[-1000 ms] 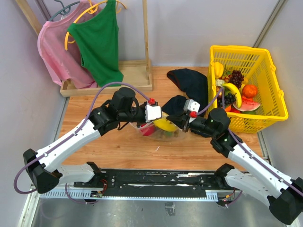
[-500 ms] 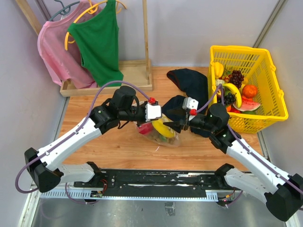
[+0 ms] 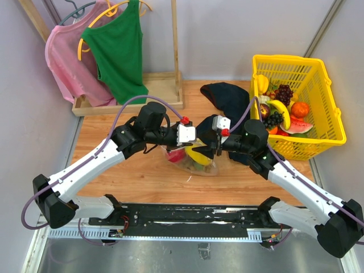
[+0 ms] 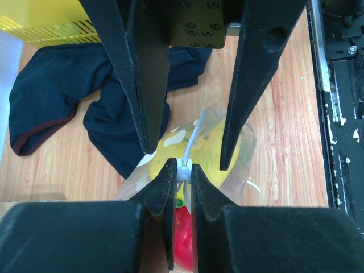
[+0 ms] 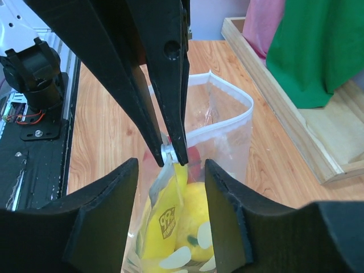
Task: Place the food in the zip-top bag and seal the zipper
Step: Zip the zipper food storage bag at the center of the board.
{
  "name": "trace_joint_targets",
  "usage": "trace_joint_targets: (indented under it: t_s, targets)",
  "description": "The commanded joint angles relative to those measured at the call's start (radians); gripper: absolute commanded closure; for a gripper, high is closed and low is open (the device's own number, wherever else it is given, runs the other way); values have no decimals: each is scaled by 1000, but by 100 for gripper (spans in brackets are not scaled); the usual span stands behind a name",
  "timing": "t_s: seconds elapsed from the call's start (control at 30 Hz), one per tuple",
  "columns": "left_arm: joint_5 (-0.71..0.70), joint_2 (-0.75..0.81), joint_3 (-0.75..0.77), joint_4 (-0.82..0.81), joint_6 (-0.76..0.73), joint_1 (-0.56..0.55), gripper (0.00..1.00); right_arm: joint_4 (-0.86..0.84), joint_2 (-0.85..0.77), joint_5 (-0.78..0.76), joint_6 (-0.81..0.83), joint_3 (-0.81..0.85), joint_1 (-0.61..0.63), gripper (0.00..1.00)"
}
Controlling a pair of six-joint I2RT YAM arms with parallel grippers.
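The clear zip-top bag (image 3: 196, 165) hangs above the wooden table between my two grippers. It holds a yellow lemon (image 5: 199, 224), a yellow banana (image 5: 162, 224) and a red apple (image 4: 183, 245). My left gripper (image 4: 182, 166) is shut on the white slider (image 5: 166, 152) of the zipper (image 5: 227, 122) at the bag's mouth; in the top view the left gripper (image 3: 193, 142) sits over the bag. My right gripper (image 5: 170, 207) is open, one finger on each side of the bag's upper part, its tips close to the left gripper's. It also shows in the top view (image 3: 208, 142).
A yellow lattice basket (image 3: 335, 128) with more fruit stands at the right. A dark navy cloth (image 3: 230, 96) lies just behind the bag. A wooden rack (image 3: 165, 91) with pink and green garments stands at the back left.
My right gripper has opened beside the bag and the left gripper. My left gripper has stayed in place, still holding the bag's top.
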State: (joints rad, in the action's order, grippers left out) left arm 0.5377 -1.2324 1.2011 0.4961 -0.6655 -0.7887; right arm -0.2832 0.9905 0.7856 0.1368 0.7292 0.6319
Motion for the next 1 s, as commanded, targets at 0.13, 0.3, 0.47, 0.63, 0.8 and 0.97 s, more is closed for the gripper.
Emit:
trace_joint_targets:
  t_s: [0.13, 0.3, 0.47, 0.63, 0.8, 0.97]
  targets:
    - [29, 8, 27, -11, 2, 3, 100, 37, -12, -76, 38, 26, 11, 76]
    - [-7, 29, 10, 4, 22, 3, 100, 38, -59, -152, 47, 7, 12, 100]
    - [-68, 56, -6, 4, 52, 3, 100, 43, -130, -253, 44, -21, 12, 99]
    - [-112, 76, -27, 10, 79, 2, 100, 46, -182, -331, 47, -47, 10, 99]
    - [-130, 88, -43, 15, 99, 3, 100, 52, -201, -389, 36, -55, 10, 99]
    - [-149, 114, -62, 24, 106, 3, 100, 54, -228, -461, 22, -64, 8, 99]
